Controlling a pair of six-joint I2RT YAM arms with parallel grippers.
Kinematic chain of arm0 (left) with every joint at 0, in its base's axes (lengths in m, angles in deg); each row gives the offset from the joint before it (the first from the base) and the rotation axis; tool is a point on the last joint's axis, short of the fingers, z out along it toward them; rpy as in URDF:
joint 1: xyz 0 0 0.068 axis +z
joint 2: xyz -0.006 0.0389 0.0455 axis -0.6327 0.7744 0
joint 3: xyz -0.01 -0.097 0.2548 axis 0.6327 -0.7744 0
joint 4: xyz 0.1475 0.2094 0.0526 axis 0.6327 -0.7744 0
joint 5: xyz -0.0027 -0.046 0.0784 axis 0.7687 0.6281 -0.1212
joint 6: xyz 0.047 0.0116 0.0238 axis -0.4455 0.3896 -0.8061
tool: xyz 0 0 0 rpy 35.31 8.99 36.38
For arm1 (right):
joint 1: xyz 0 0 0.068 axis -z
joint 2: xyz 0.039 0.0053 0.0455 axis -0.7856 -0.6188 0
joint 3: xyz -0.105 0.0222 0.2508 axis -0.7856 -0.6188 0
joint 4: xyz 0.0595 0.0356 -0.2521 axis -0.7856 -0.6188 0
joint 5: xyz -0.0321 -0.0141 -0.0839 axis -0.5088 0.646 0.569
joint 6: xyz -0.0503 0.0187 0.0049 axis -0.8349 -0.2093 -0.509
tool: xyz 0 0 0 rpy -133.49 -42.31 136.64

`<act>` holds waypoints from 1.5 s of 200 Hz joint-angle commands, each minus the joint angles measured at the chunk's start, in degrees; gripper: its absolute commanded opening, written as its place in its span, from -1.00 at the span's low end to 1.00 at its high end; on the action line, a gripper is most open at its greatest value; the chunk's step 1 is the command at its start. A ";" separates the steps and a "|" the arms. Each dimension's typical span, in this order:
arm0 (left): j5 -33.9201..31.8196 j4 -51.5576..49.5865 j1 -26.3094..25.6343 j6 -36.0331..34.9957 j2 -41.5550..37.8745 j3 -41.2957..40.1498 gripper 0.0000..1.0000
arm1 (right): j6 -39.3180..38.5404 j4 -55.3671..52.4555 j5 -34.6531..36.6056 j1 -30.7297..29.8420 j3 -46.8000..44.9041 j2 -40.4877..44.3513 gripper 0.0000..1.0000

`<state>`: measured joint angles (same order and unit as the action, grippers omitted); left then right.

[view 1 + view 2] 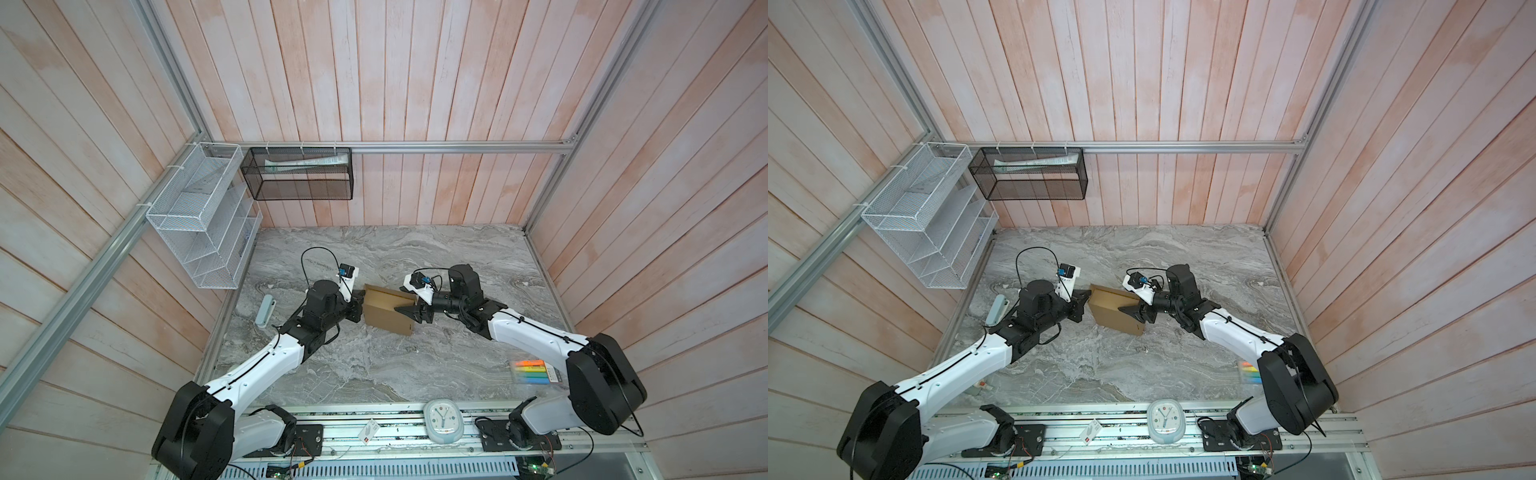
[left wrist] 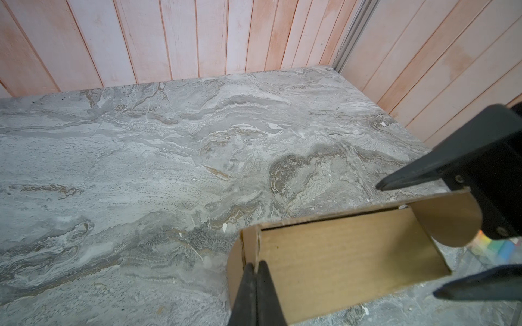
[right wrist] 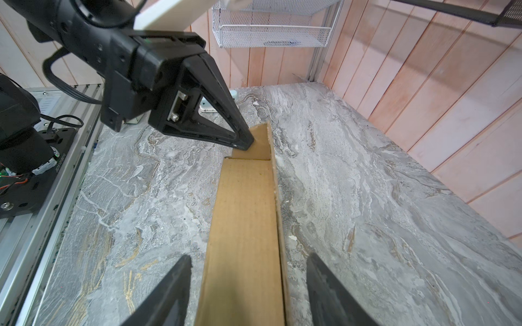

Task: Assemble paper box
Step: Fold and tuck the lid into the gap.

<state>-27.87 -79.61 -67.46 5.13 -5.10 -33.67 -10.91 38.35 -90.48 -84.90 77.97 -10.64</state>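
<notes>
The paper box [image 1: 388, 311] [image 1: 1117, 309] is plain brown cardboard, folded into a shallow open shape, at mid-table between both arms. My left gripper [image 1: 362, 300] [image 2: 255, 266] is shut on the thin end wall at the box's left corner. In the right wrist view its black fingertips [image 3: 248, 142] pinch that far wall. My right gripper [image 1: 405, 308] [image 3: 248, 258] is open and straddles the box's [image 3: 245, 225] other end, with a gap of table showing on each side. In the left wrist view a rounded flap [image 2: 449, 220] stands beside one of the right gripper's fingers [image 2: 418, 172].
A blue-grey case [image 1: 266, 311] lies left of the left arm. A pack of coloured markers [image 1: 534, 372] sits near the right arm's elbow. A clock [image 1: 442, 419] rests on the front rail. A white wire rack [image 1: 199, 216] and a black mesh basket [image 1: 299, 172] hang on the walls.
</notes>
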 commanded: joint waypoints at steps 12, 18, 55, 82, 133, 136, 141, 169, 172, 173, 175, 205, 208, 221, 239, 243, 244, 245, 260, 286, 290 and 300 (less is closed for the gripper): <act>-0.99 -5.41 -0.36 -0.19 1.75 -0.65 -1.00 | 1.38 0.41 1.16 0.70 -0.90 3.85 0.29; -1.11 -5.41 -0.39 -0.27 1.76 -0.64 -1.00 | 1.68 0.58 1.39 0.78 -0.96 4.52 0.28; -1.42 -5.61 -0.53 -0.36 1.58 -0.47 -1.00 | 5.23 2.70 3.97 1.24 -1.66 9.21 0.22; -1.46 -5.91 -0.53 -0.36 1.48 -0.06 -1.00 | 8.98 3.66 6.88 1.24 -2.19 12.53 0.15; -1.43 -7.65 -0.58 -0.62 1.57 1.30 -1.00 | 14.45 -1.56 13.87 0.92 -3.42 19.96 -0.10; -1.42 -7.69 -0.65 -0.62 1.67 1.28 -1.00 | 14.89 -2.01 14.33 0.92 -3.59 20.45 -0.10; -1.42 -7.78 -0.54 -0.62 1.65 1.39 -1.00 | 15.59 -2.73 14.90 0.86 -3.79 21.22 -0.10; -1.24 -7.93 -0.62 -0.62 2.14 2.02 -1.00 | 21.08 -9.18 19.29 0.56 -3.30 23.86 -0.10; -1.18 -8.00 -0.62 -0.62 2.22 2.06 -1.00 | 21.47 -10.12 19.52 0.52 -3.00 23.87 -0.10; -1.21 -8.02 -0.62 -0.62 2.24 2.06 -1.00 | 21.66 -10.49 19.58 0.56 -2.88 23.89 -0.10; -1.19 -8.04 -0.62 -0.62 2.26 2.06 -1.00 | 21.89 -11.13 19.67 0.57 -2.69 23.98 -0.10; -0.72 -8.44 -0.62 -0.54 2.71 2.76 -1.00 | 25.95 -17.45 20.08 0.35 -1.37 23.78 -0.12; -0.73 -8.50 -0.60 -0.54 2.80 2.86 -1.00 | 26.26 -17.85 20.09 0.32 -1.37 23.71 -0.12; -0.72 -8.88 -0.62 -0.58 2.88 3.23 -1.00 | 27.48 -19.63 20.45 -0.01 -1.21 23.20 -0.12; -0.82 -9.49 -0.62 -0.56 2.80 3.76 -1.00 | 28.63 -22.04 22.00 -0.98 -0.71 22.22 -0.12; -0.81 -9.65 -0.62 -0.55 2.81 3.84 -1.00 | 28.89 -22.37 22.36 -1.16 -0.58 22.05 -0.12; -0.80 -9.69 -0.62 -0.55 2.80 3.92 -1.00 | 28.93 -22.41 22.41 -1.20 -0.57 22.02 -0.12; -0.80 -9.70 -0.62 -0.54 2.80 3.92 -1.00 | 28.95 -22.52 22.43 -1.27 -0.57 21.96 -0.12; -0.73 -10.30 -0.62 -0.47 2.80 4.39 -1.00 | 30.38 -22.47 22.47 -1.70 -0.87 21.51 -0.12; -0.67 -11.29 -0.62 -0.27 2.89 5.37 -1.00 | 32.08 -22.11 21.83 -1.87 -1.44 20.44 -0.13; -0.55 -11.49 -0.62 -0.21 2.89 5.49 -1.00 | 32.25 -22.03 21.57 -1.92 -1.51 20.28 -0.13; -0.47 -11.90 -0.62 -0.19 2.88 5.91 -1.00 | 32.69 -21.85 21.11 -2.03 -1.62 19.85 -0.14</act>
<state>-28.66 -85.95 -67.83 5.13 -3.41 -29.08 19.26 17.72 -69.37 -86.43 75.43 10.05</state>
